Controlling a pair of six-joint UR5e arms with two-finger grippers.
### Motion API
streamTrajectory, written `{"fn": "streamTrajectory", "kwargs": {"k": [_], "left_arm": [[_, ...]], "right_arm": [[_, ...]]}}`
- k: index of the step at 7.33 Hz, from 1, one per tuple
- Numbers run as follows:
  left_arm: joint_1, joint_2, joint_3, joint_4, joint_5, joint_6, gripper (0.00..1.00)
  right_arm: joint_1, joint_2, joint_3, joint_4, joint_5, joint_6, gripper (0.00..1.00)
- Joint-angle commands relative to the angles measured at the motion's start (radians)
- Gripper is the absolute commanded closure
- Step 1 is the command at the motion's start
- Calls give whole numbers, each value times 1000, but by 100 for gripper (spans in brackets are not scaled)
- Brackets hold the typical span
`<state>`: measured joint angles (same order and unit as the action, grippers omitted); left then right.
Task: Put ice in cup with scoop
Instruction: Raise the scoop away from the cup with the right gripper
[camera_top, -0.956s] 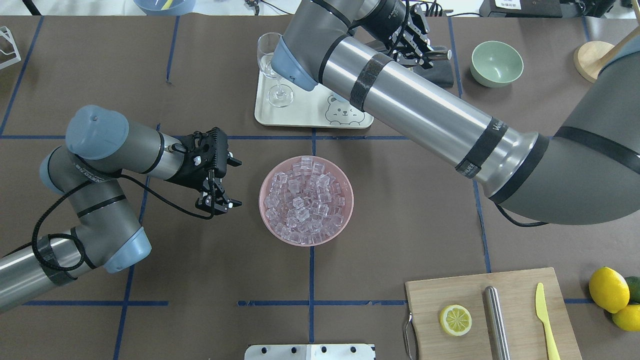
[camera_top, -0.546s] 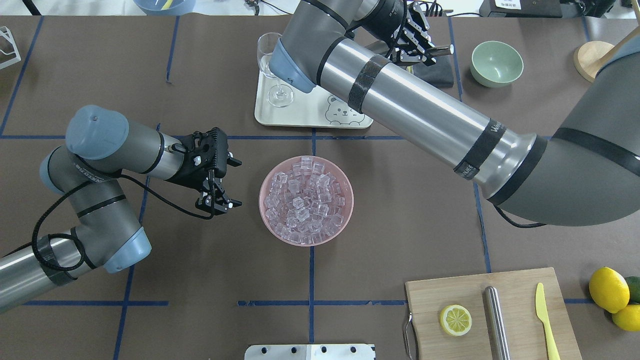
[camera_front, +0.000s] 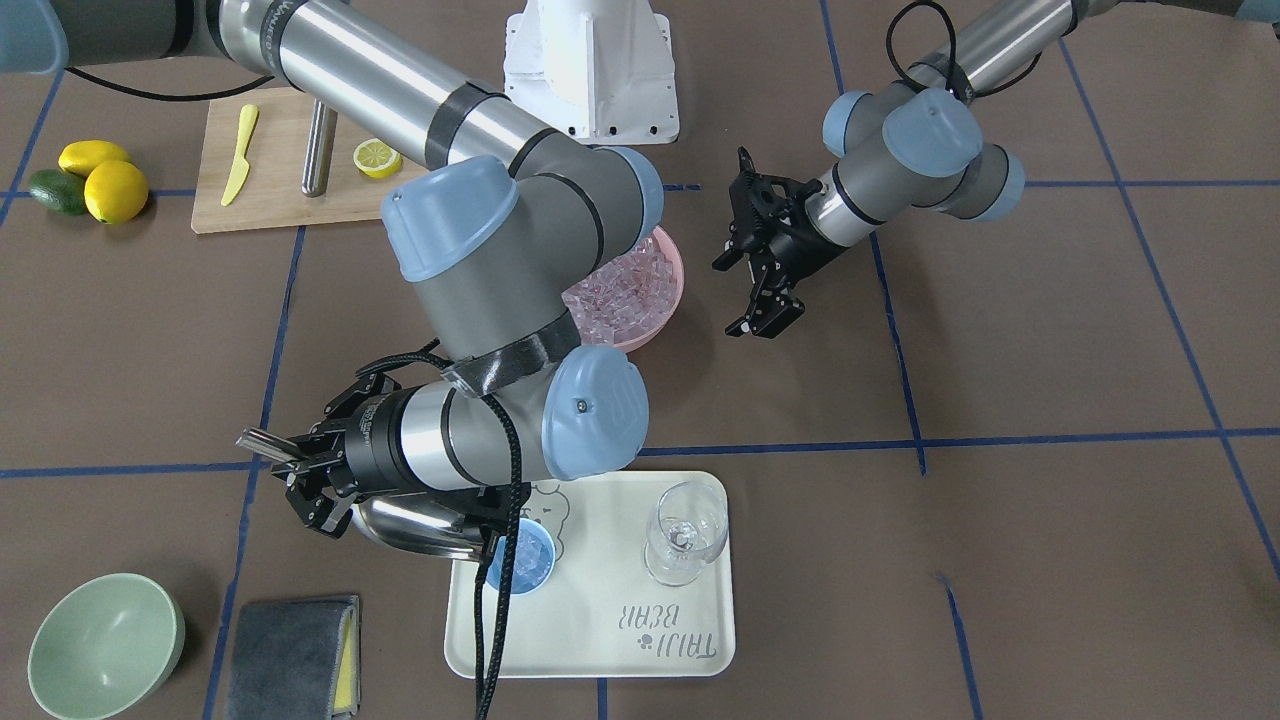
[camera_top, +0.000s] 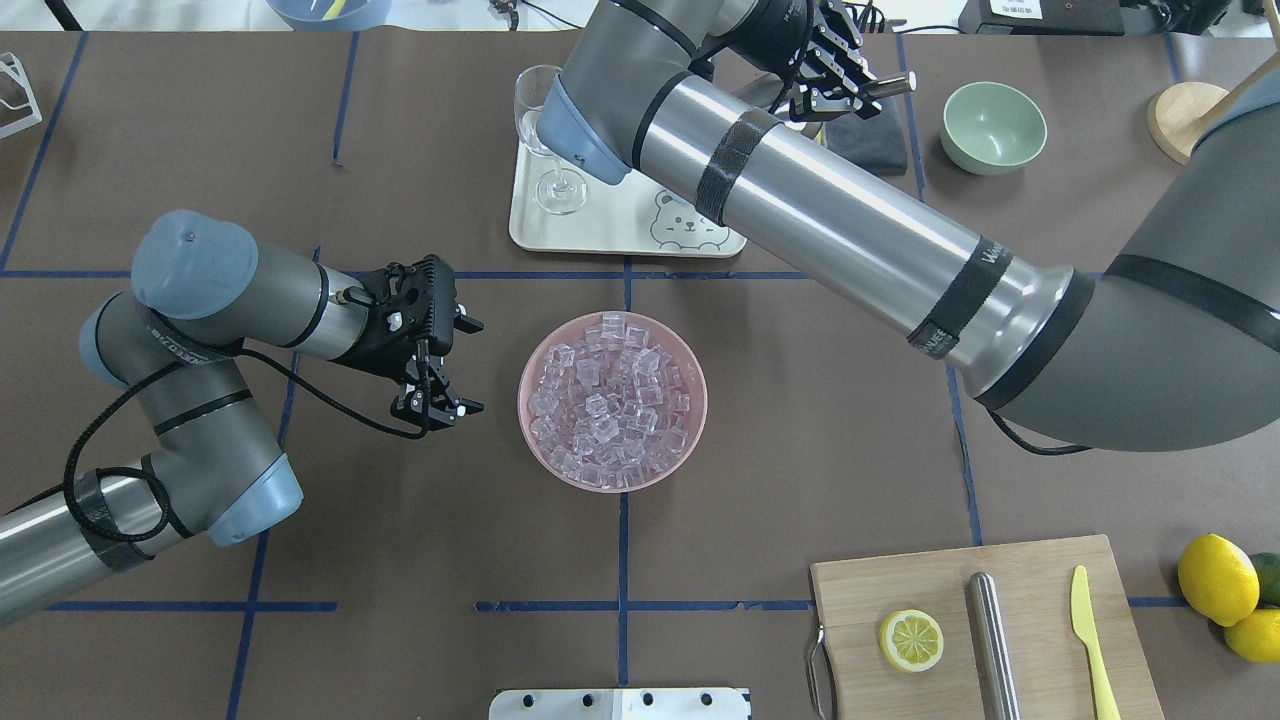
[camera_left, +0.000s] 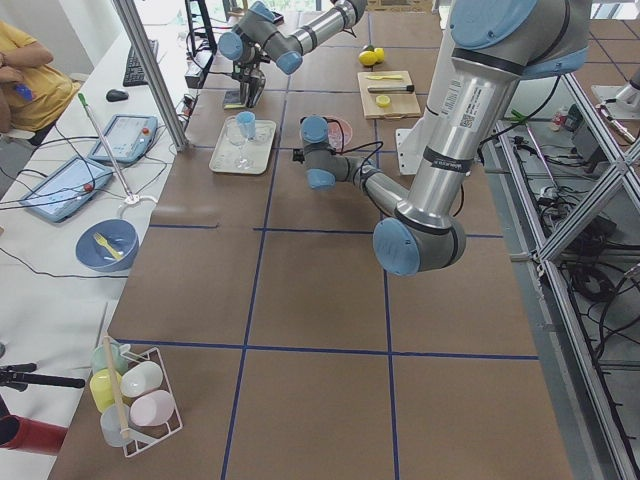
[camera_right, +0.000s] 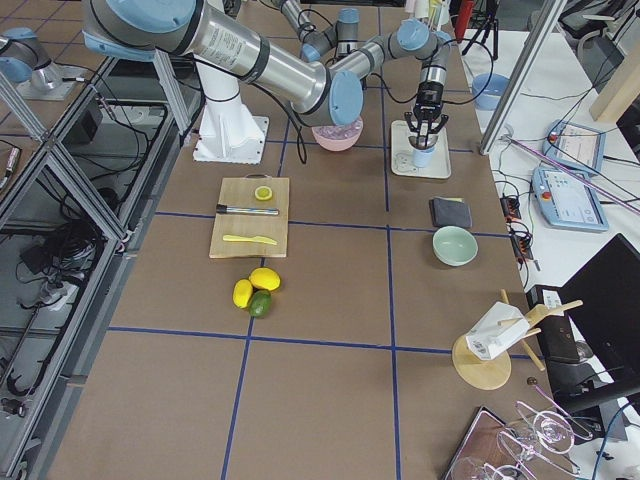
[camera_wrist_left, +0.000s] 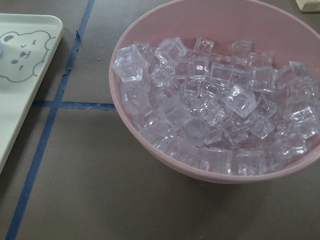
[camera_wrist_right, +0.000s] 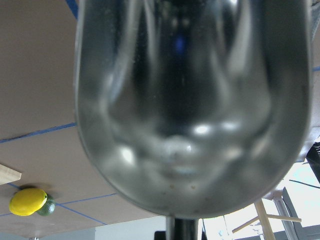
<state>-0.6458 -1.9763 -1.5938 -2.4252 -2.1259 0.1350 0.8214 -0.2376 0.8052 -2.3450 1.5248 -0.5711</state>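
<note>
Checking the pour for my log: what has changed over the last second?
The right gripper, shut on the scoop, has swung the handle end farther from the robot, with the scoop's bowl by the cup. The left gripper, the pink bowl and its ice stayed put.

Overhead and front-facing views face each other, both showing the pink bowl (camera_top: 523, 402).

Brown table (camera_top: 800, 450) crossed by blue tape lines (camera_top: 622, 560), white desk (camera_left: 40, 320) alongside, floor (camera_left: 600, 420) apparently grey.
</note>
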Motion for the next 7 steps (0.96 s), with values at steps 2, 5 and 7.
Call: {"fn": "streamTrajectory", "kwargs": {"k": [2,5,7], "left_arm": [[0,5,0,0,0,0,0],[0,5,-14,3,-2,2,0],[2,5,-21,5,0,2,0]], "right_arm": [[37,-85,150,-82,21,58,100],[96,-309,408,-77,199,230,100],[126,-516,668,-74,215,257,100]]}}
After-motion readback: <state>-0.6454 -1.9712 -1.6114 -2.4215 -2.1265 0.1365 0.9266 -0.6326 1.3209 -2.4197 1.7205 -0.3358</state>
